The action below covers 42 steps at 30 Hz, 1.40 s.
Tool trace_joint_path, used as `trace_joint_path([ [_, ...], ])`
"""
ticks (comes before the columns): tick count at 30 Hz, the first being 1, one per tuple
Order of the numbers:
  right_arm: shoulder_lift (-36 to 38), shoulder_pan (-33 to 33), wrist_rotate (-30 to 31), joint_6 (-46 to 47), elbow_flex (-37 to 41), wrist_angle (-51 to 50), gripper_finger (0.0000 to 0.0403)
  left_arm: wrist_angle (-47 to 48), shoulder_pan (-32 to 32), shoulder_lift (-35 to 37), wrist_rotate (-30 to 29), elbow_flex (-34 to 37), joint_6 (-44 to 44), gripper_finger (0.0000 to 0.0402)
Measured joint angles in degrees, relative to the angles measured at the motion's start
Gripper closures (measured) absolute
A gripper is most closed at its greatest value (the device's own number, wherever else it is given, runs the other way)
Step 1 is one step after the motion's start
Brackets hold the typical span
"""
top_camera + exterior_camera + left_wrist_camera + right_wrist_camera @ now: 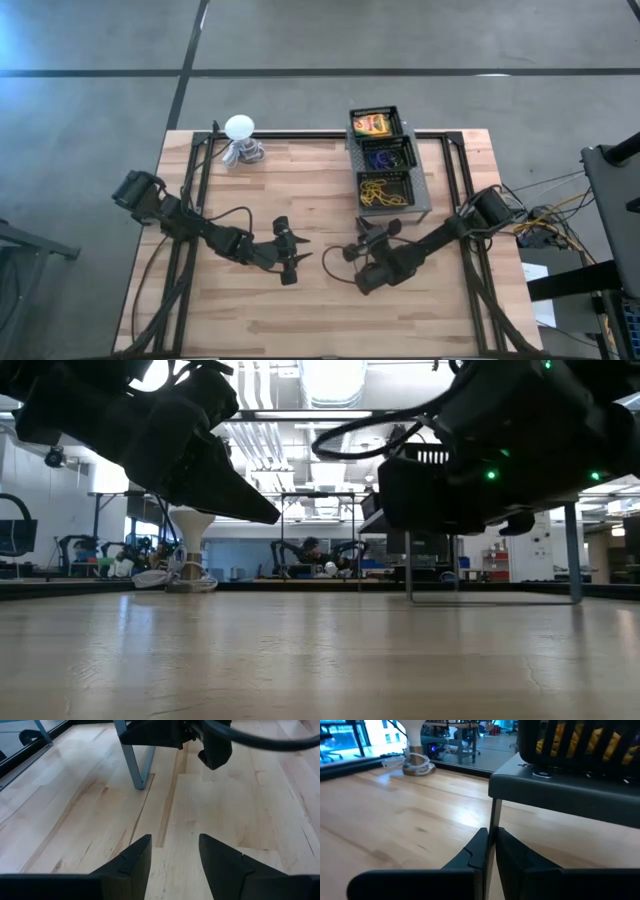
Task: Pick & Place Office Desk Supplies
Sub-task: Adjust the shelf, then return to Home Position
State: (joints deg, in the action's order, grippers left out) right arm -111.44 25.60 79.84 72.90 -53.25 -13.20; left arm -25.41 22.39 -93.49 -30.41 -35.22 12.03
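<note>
A black three-compartment organizer [384, 160] stands on legs at the table's far right. Its far bin holds yellow-and-green boxes [372, 124], its middle bin blue and purple rings [385, 157], and its near bin yellowish rubber bands [383, 190]. The rubber bands also show in the right wrist view [580, 740]. My left gripper [300, 257] is open and empty just above the middle of the table, pointing right, as the left wrist view [175, 851] shows. My right gripper [370, 232] is shut on the organizer's near-left leg [493, 817].
A white ball-topped object on a grey coiled base [240, 140] stands at the far left of the table. The organizer's legs [410, 560] rise from the table on the right. Bare wood [300, 310] lies along the near half of the table.
</note>
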Motion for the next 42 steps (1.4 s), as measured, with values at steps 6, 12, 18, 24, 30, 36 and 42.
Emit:
trace_joint_path([
  [6, 0.0, -1.38, -0.4, -0.24, 0.0, 4.1, 0.038, 0.02, 0.0, 0.0, 0.0, 0.0, 0.0, 0.0233],
  [12, 0.07, -3.29, -3.02, -0.26, -0.05, 6.42, 0.0379, 0.02, 0.0, 0.0, 0.02, 0.0, 0.0, 0.0233],
  [18, 0.07, -3.58, -3.57, -2.31, -0.07, 9.17, 0.0363, 0.04, 0.0, 0.0, 0.03, 0.0, 0.0, 0.0233],
  [24, 0.07, -4.11, -6.81, -10.23, -0.07, 16.34, 0.031, 0.07, 0.0, 0.0, 0.11, 0.0, 0.0, 0.0233],
  [30, 0.07, -5.05, -10.17, -14.82, -0.05, 17.2, 0.0261, 0.11, 0.0, 0.0, 0.42, 0.0, 0.0, 0.0233],
  [36, 2.99, -5.0, -16.54, -22.83, 0.02, 16.04, 0.0228, 0.77, 0.0, 0.0, 0.42, 0.02, 0.02, 0.0233],
  [42, 11.79, -4.95, -32.6, -35.58, 0.0, 11.23, 0.0218, 1.11, 0.0, 0.0, 0.42, 0.04, 0.07, 0.0233],
])
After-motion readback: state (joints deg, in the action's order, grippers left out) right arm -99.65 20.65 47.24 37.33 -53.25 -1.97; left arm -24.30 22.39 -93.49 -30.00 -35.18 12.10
